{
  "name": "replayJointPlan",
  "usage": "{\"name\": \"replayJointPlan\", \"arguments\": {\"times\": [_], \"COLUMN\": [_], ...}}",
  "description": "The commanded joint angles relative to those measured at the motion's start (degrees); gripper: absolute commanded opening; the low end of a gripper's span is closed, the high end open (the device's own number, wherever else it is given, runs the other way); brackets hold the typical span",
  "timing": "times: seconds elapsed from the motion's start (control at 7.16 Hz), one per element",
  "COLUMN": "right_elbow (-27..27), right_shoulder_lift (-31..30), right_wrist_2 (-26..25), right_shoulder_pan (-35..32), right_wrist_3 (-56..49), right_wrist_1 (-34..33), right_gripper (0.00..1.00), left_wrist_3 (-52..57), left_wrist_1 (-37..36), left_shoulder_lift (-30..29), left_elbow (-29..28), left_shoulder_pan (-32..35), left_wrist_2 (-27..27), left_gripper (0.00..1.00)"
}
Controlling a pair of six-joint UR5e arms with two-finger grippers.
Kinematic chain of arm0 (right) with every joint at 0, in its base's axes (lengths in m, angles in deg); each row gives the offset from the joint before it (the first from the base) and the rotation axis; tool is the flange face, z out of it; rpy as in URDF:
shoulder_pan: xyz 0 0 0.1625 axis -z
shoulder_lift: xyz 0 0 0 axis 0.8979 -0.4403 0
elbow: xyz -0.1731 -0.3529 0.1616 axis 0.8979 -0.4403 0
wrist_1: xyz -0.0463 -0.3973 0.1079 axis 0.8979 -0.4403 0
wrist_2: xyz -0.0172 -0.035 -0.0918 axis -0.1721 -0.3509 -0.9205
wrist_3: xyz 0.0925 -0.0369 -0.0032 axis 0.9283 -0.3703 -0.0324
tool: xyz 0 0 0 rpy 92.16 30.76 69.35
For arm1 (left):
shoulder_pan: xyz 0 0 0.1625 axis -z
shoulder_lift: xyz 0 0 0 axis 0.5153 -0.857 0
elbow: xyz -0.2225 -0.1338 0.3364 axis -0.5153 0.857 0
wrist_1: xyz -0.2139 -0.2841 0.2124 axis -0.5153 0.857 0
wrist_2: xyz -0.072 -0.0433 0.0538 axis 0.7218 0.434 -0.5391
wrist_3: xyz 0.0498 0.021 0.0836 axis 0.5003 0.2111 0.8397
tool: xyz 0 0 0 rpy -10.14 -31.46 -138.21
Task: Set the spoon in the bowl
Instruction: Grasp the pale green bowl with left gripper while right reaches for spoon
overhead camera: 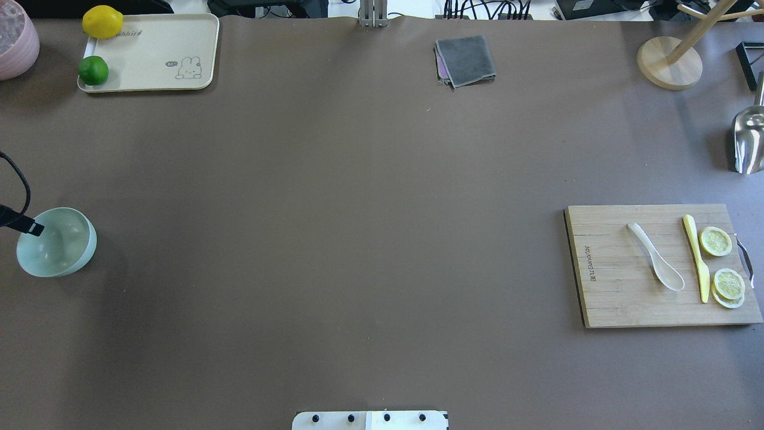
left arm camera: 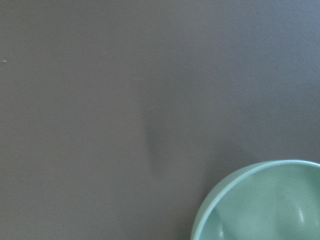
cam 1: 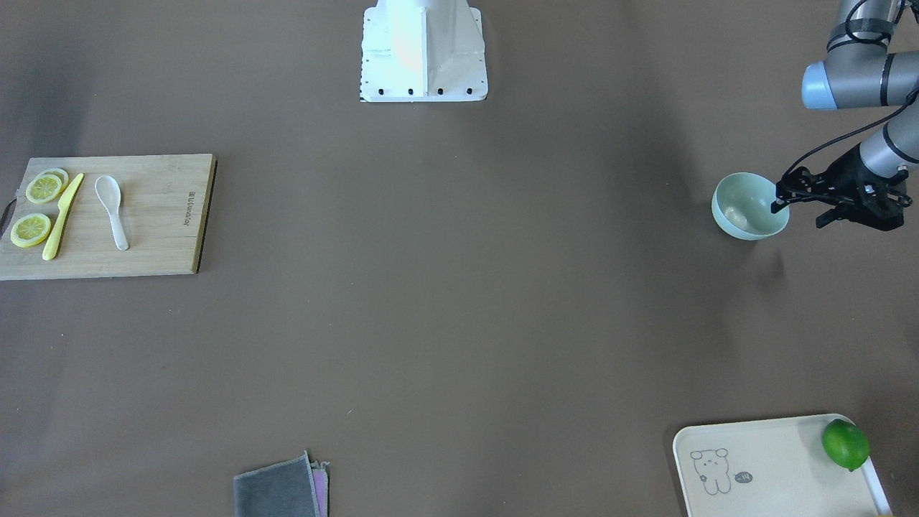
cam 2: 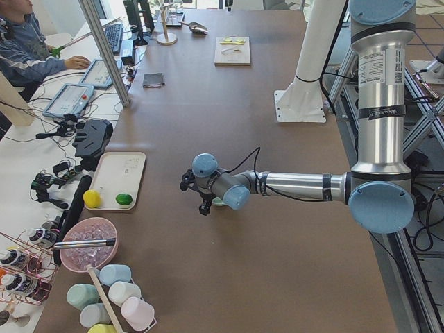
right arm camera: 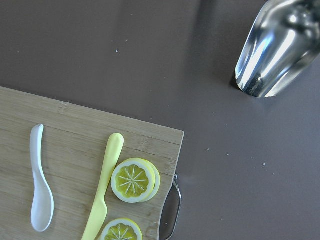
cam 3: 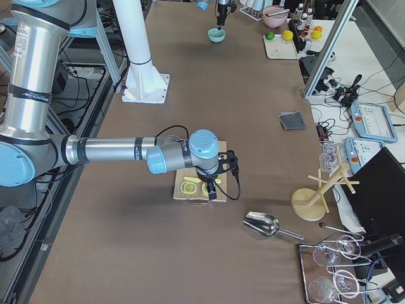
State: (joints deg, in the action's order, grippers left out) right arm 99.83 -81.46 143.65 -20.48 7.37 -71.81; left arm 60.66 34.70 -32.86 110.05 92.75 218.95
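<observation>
The white spoon (cam 1: 113, 210) lies flat on a wooden cutting board (cam 1: 158, 237) and also shows in the overhead view (overhead camera: 656, 258) and the right wrist view (right arm camera: 39, 185). The mint-green bowl (cam 1: 747, 208) stands far across the table and also shows in the overhead view (overhead camera: 57, 242). It is empty. My left gripper (cam 1: 797, 215) is at the bowl's rim with its fingers apart. One fingertip (overhead camera: 30, 227) is over the rim. My right gripper (cam 3: 211, 185) hovers over the board's far end. It is open.
A yellow plastic knife (cam 1: 63, 215) and lemon slices (cam 1: 31, 230) lie beside the spoon on the board. A cream tray (cam 1: 775, 467) holds a lime (cam 1: 845, 444). A grey cloth (cam 1: 280, 492), a metal scoop (overhead camera: 749, 140) and a wooden stand (overhead camera: 668, 63) sit near the table's edges.
</observation>
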Motion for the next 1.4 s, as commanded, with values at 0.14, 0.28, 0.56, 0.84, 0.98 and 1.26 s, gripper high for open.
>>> {"name": "replayJointPlan", "arguments": {"times": [0.14, 0.28, 0.56, 0.84, 0.98, 1.26], "right_elbow": [-0.03, -0.12, -0.03, 0.75, 0.76, 0.76], "right_shoulder_lift": [0.0, 0.0, 0.35, 2.54, 3.42, 5.54], "right_wrist_2": [-0.03, -0.03, -0.03, -0.12, -0.47, -4.92], "right_shoulder_pan": [0.33, 0.33, 0.42, 5.04, 9.25, 19.35], "right_wrist_3": [0.03, 0.03, 0.3, 15.07, 23.24, 39.7], "right_wrist_1": [-0.07, -0.07, -0.07, 2.54, 6.92, 15.18], "right_gripper": [1.0, 1.0, 1.0, 1.0, 1.0, 1.0], "left_wrist_3": [0.01, -0.34, -3.21, -17.15, -23.39, -41.29], "left_wrist_1": [1.07, 0.98, 0.89, 0.28, 0.19, 0.01], "left_shoulder_lift": [0.04, -0.22, -0.84, -5.03, -9.24, -19.07], "left_elbow": [0.2, 0.29, 1.68, 5.38, 5.74, 5.74], "left_shoulder_pan": [-1.53, -1.53, -1.53, -3.79, -4.86, -14.91], "left_wrist_2": [-0.12, -0.12, -0.2, -0.12, -0.12, -4.64], "left_gripper": [0.0, 0.0, 0.0, 0.0, 0.0, 0.0]}}
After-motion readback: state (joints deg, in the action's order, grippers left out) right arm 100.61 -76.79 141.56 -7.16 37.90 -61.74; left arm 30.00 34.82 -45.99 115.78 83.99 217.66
